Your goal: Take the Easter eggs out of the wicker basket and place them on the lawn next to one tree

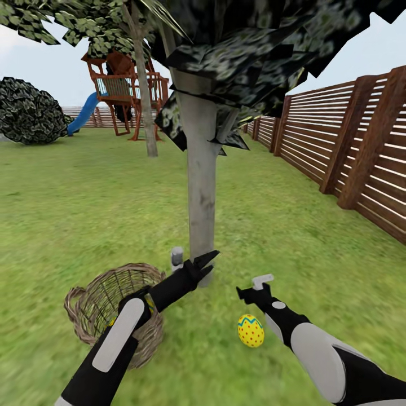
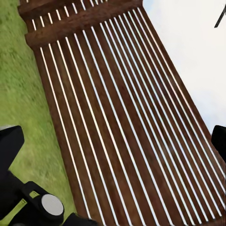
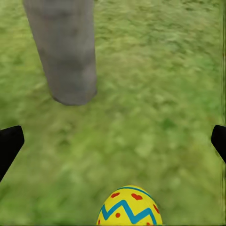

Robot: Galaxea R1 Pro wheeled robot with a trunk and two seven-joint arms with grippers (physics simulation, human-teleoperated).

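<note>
Nearest to us, at about seven o'clock in the head view, sits the wicker basket (image 1: 115, 310) on the lawn (image 1: 67, 214), with our left forearm crossing over its rim; through the open weave we catch a glimpse of yellow that we take to be an egg inside, though we cannot tell how many remain. At about five o'clock one Easter egg (image 1: 251, 330) stands on the grass, upright with its narrow end up, just beside our right arm and free of it. The right gripper (image 1: 252, 288) hovers just beyond that egg with its jaws spread wide and nothing between them; in the right wrist view the egg (image 3: 130, 207) lies near the camera while both dark fingertips (image 3: 9, 143) stand far apart at the edges. The left gripper (image 1: 204, 264) reaches toward the foot of the tree (image 1: 201, 197) at twelve o'clock; its jaws are parted and empty, and its wrist camera looks past them at the slatted wooden fence (image 2: 117, 117). We judge the eggs light, rigid, smooth and prone to rolling or squirting out of a pinch, so we would take one across its widest middle band, fingers on opposite sides, and squeeze gently. Farther off, at eleven o'clock, stand a second trunk and a wooden play tower (image 1: 121, 90) with a blue slide.
</note>
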